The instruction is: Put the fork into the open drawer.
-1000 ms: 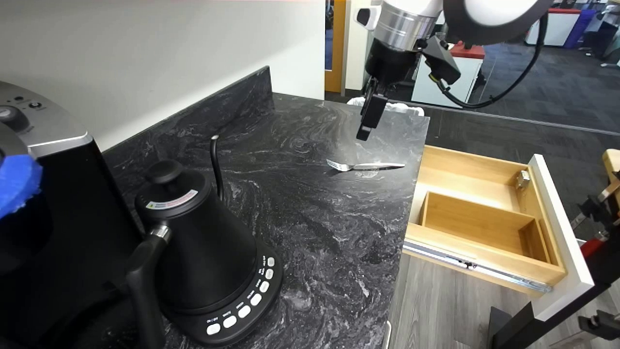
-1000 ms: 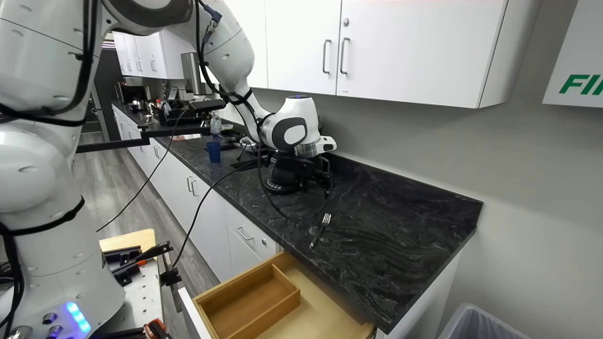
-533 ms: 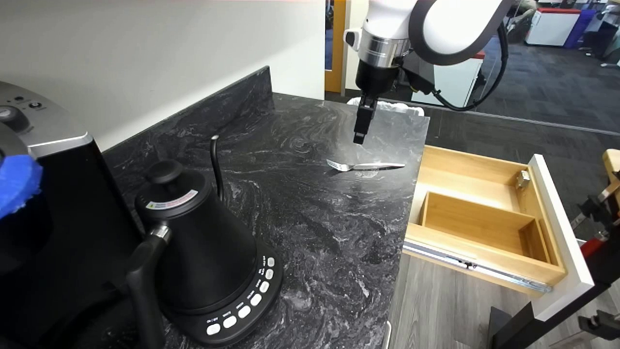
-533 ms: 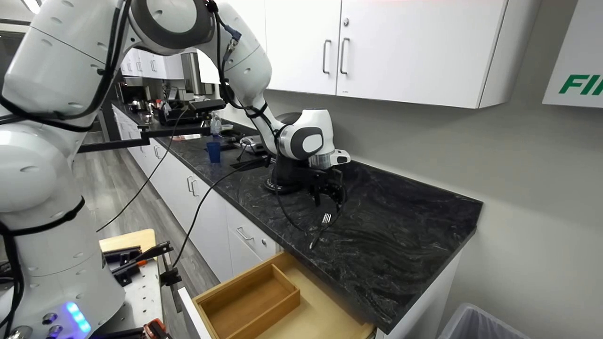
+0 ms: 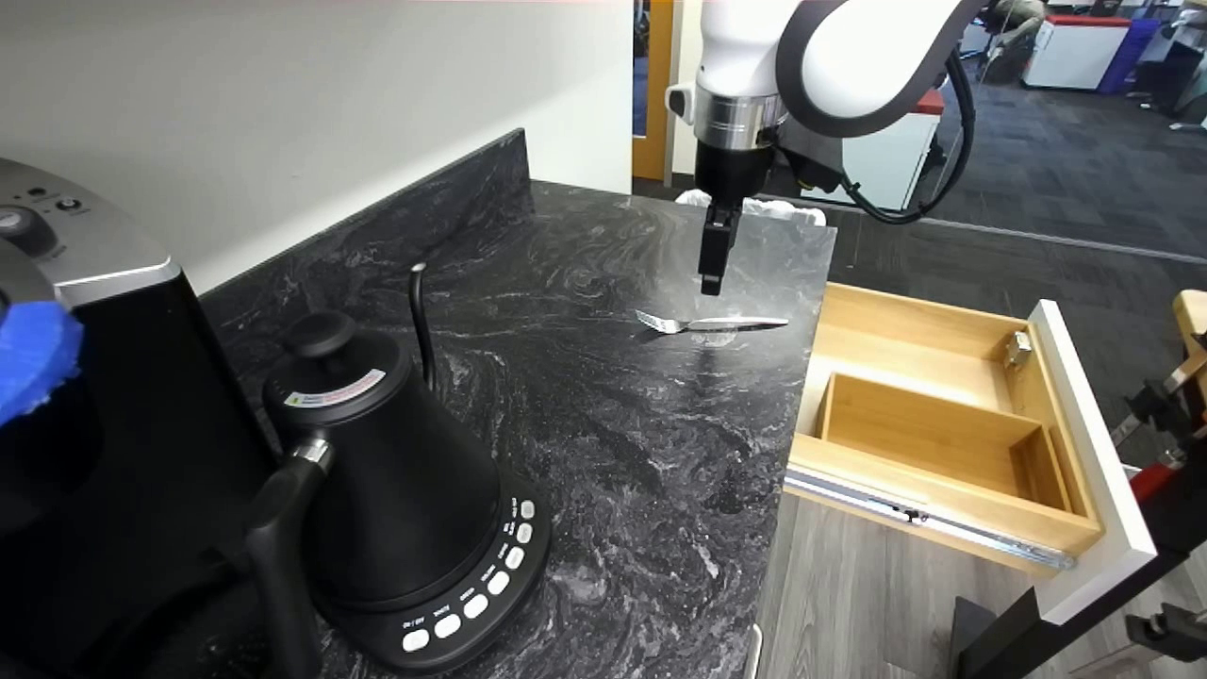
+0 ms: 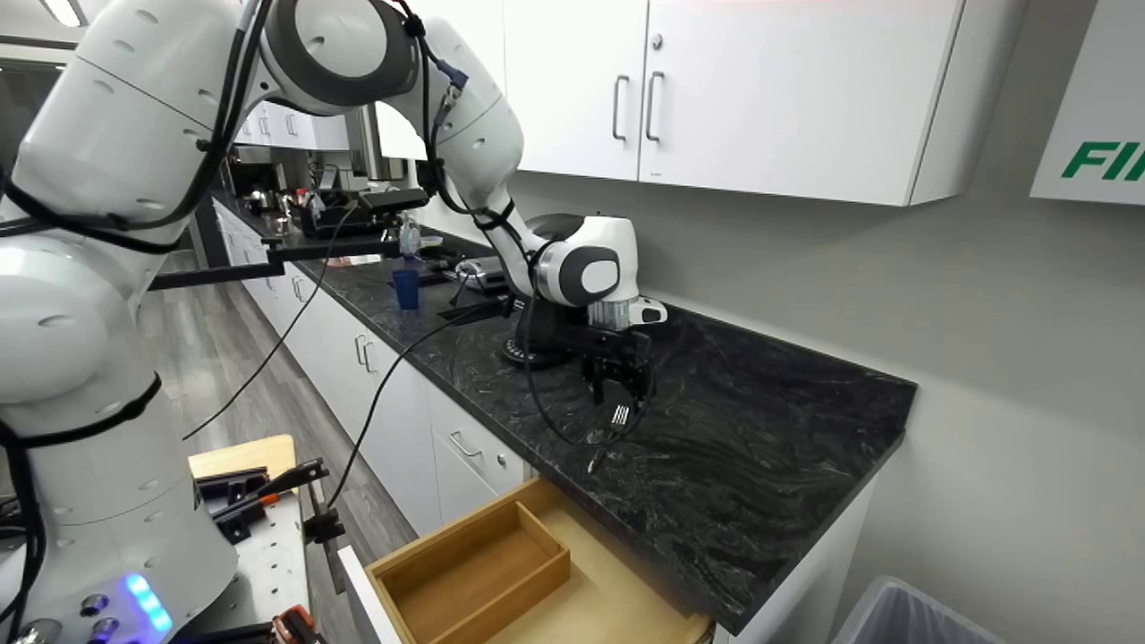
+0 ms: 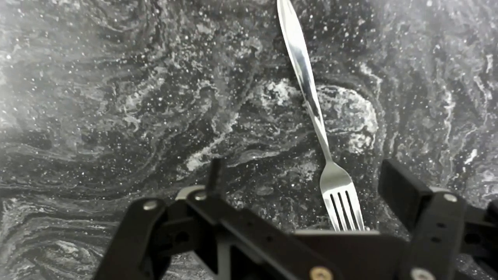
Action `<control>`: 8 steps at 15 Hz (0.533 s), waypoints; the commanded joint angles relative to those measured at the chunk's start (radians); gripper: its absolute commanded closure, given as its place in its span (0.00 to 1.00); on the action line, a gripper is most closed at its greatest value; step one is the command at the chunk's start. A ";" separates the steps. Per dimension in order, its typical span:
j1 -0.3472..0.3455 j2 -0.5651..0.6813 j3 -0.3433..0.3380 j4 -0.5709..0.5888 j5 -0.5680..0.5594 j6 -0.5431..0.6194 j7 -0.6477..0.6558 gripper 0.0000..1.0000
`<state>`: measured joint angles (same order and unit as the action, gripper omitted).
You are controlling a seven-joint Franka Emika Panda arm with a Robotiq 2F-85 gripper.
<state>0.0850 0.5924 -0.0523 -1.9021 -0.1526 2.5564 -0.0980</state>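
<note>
The jaws are held wide apart above the fork [image 7: 316,117], clear of it; its tines are seen between them in the wrist view. The fork is laid flat on the dark veined counter [image 5: 603,415], its handle end pointed toward the open drawer [image 5: 924,330], which is set lower than the fork. A wooden divider box [image 5: 934,429] is seated in the drawer. A gooseneck kettle [image 5: 405,500] is placed well apart from the fork along the counter; a blue cup [image 6: 405,291] is seen farther from it still. A trash bin [image 6: 881,617] is stood on the fork's other side, past the counter's end.
</note>
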 commanded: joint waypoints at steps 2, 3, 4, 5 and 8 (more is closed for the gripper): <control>-0.008 -0.006 0.014 0.010 -0.008 -0.079 0.016 0.00; -0.008 -0.004 0.016 0.010 -0.008 -0.095 0.015 0.00; -0.009 -0.005 0.019 0.010 -0.007 -0.108 0.013 0.00; -0.011 -0.004 0.022 0.008 -0.006 -0.116 0.010 0.00; -0.019 -0.001 0.037 0.006 0.001 -0.115 -0.009 0.00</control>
<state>0.0841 0.5925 -0.0392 -1.9021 -0.1520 2.4698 -0.0981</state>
